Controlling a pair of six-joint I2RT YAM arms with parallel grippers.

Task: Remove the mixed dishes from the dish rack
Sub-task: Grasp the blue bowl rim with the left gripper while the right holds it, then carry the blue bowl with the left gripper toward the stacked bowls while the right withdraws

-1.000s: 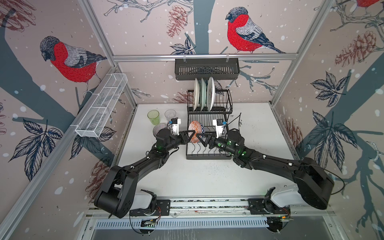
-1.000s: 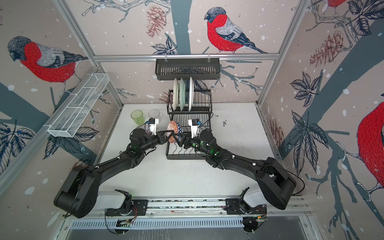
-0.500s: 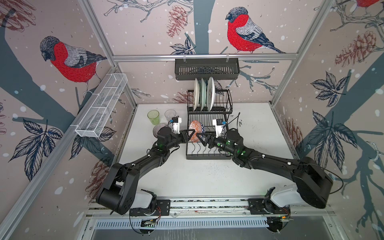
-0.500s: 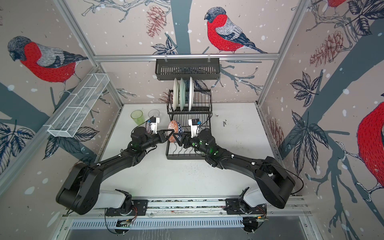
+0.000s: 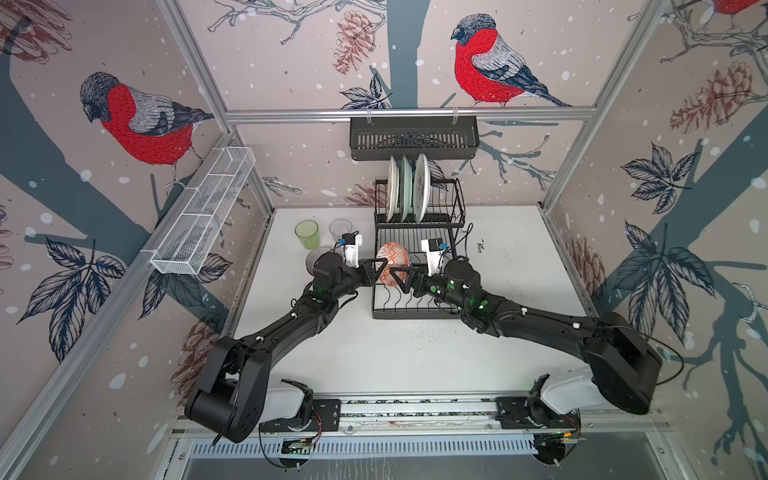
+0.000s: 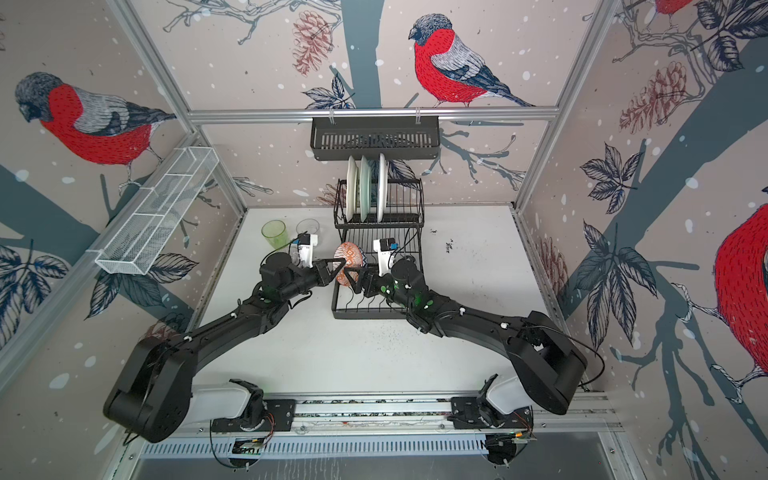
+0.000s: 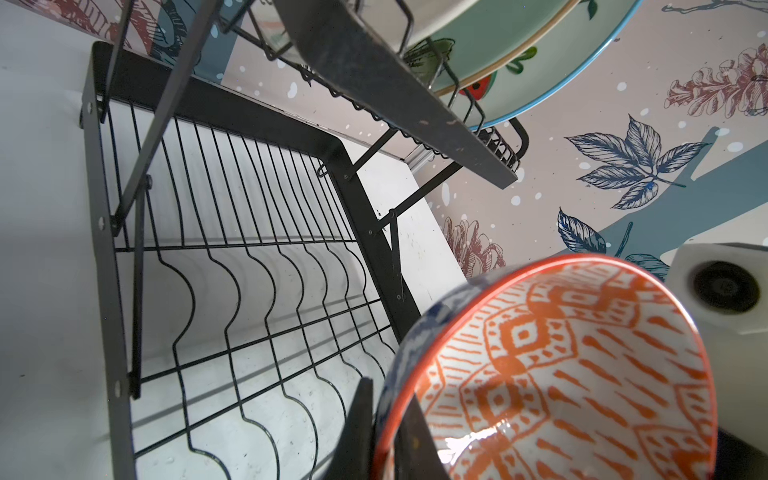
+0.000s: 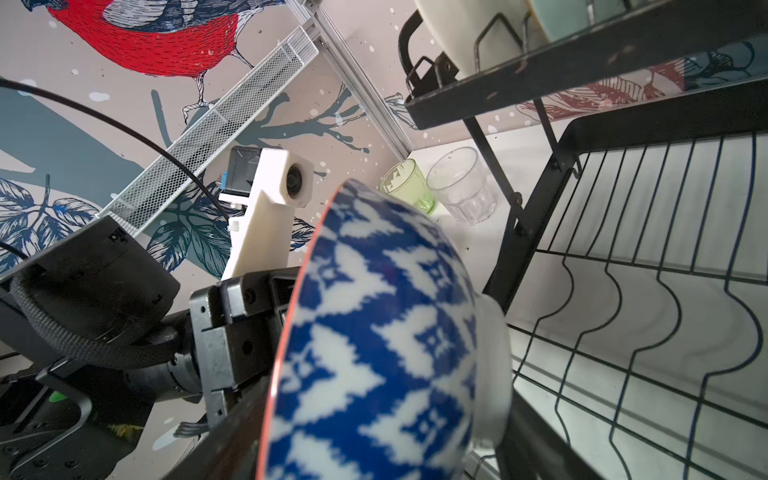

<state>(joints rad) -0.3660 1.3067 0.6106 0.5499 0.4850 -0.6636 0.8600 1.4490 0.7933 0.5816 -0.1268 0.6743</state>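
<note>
Orange-lined bowl (image 5: 392,266) stands on edge (mouth leftward).

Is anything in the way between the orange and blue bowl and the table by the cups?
The black wire dish rack's slanted side post seems to stand between the orange-and-blue patterned bowl and the green tumbler and clear tumbler; the left end effector, gripping the rim, should steer around it.

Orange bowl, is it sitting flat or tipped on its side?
Tipped on its side. The orange bowl faces sideways, its rim pinched in the jaws of the left gripper.
</note>
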